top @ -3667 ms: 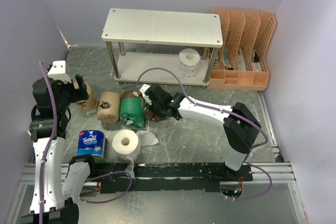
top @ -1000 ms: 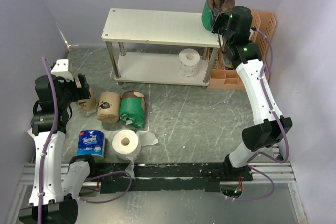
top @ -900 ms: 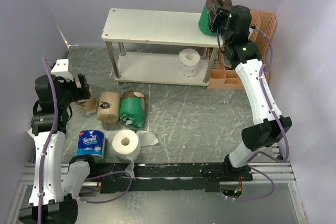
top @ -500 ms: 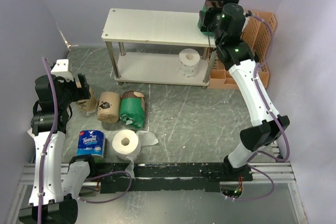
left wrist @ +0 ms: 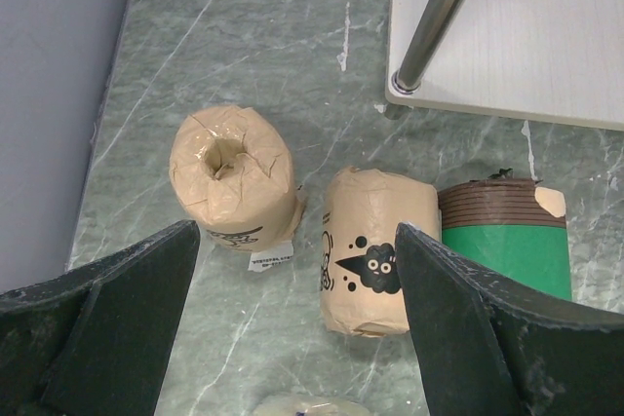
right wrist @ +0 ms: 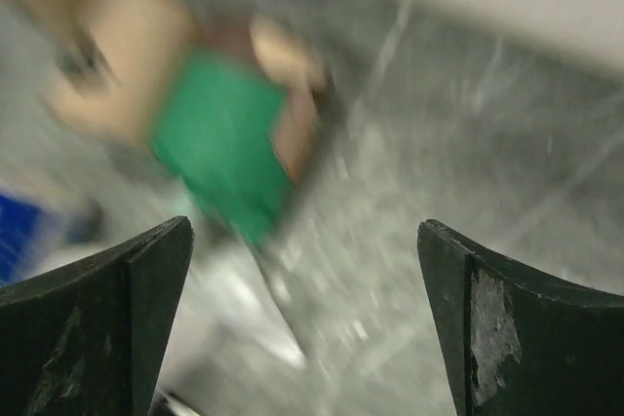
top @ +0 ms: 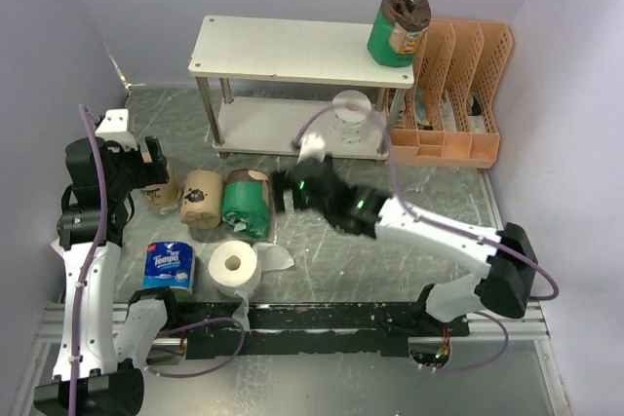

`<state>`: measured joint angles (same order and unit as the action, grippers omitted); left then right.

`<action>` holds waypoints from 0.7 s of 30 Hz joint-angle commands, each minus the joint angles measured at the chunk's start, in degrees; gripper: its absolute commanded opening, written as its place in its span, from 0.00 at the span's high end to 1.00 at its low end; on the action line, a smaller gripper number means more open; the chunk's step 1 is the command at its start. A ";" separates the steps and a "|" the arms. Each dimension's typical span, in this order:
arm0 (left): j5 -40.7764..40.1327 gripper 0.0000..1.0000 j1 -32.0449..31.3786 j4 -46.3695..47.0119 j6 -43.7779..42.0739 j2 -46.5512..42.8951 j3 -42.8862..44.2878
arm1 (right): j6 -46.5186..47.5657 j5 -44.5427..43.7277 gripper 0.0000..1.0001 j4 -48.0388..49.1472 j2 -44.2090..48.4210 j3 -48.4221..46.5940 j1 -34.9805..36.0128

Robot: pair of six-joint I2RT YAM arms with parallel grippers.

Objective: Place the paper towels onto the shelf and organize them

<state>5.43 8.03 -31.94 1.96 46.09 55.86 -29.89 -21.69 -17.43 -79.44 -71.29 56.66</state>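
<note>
Right gripper [right wrist: 304, 231] hung open, empty; its wrist view was smeared, the green-wrapped paper towel roll [right wrist: 219, 148] upper left a mere blur. Left gripper [left wrist: 297, 231] gaped empty too.

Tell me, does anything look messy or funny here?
Yes. The white roll near the front has a loose sheet trailing out beside it. The green roll on the shelf stands right at the right end of the top board, and its brown top is crumpled.
</note>
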 commanded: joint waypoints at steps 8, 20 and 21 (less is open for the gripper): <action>2.40 0.06 0.27 0.48 -0.45 0.05 1.21 | 8.87 15.16 0.02 5.62 -1.38 14.41 11.30; 2.48 0.06 0.21 0.83 -1.07 -0.72 0.36 | -3.95 18.96 0.07 15.93 -7.69 8.92 10.83; 2.51 0.06 0.15 0.90 -1.08 -0.82 0.31 | -5.01 18.42 0.10 14.50 -8.80 7.99 10.84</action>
<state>6.70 8.14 -31.94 1.65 46.15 55.86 -29.58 -2.50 -3.97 -84.58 -59.86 67.81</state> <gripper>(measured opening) 0.936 0.940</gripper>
